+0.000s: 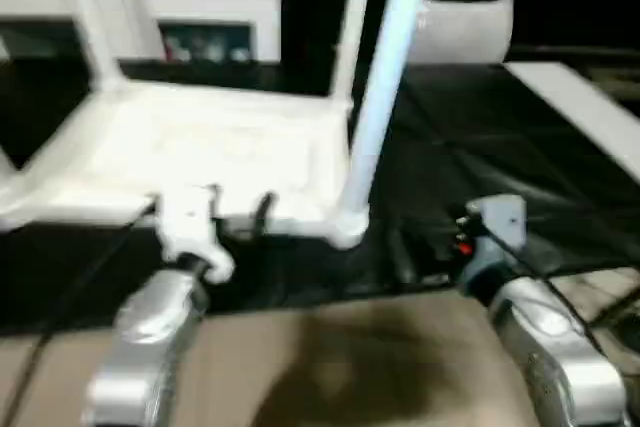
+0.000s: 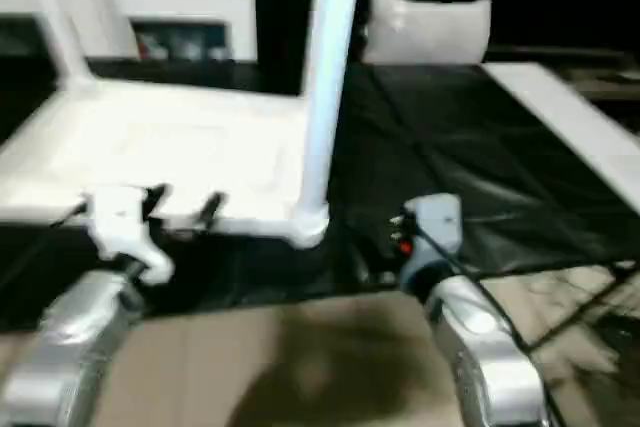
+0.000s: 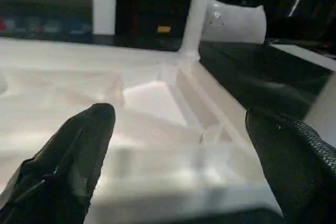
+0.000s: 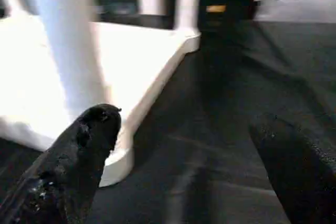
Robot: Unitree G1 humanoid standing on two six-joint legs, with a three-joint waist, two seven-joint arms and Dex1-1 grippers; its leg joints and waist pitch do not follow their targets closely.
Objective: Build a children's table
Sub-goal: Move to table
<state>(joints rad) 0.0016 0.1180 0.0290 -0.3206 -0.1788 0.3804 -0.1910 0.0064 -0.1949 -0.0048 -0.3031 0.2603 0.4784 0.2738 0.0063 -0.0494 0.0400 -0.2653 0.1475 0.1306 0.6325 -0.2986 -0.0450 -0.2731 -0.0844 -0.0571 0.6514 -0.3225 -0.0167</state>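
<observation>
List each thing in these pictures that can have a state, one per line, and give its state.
Tabletop: upside down on the black table, ribbed underside up.
Near right leg: upright in its corner socket.
Far right leg: upright in its socket.
Far left leg: upright in its socket.
Left gripper: open, at the tabletop's near edge, holding nothing.
Right gripper: open, over the black table, holding nothing.

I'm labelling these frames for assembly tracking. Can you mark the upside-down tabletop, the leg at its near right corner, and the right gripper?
tabletop [image 1: 200,152]: left eye view, ribbed underside.
near right leg [image 1: 375,117]: left eye view, mid-tube.
right gripper [image 4: 184,150]: right wrist view, midway between its open fingertips.
</observation>
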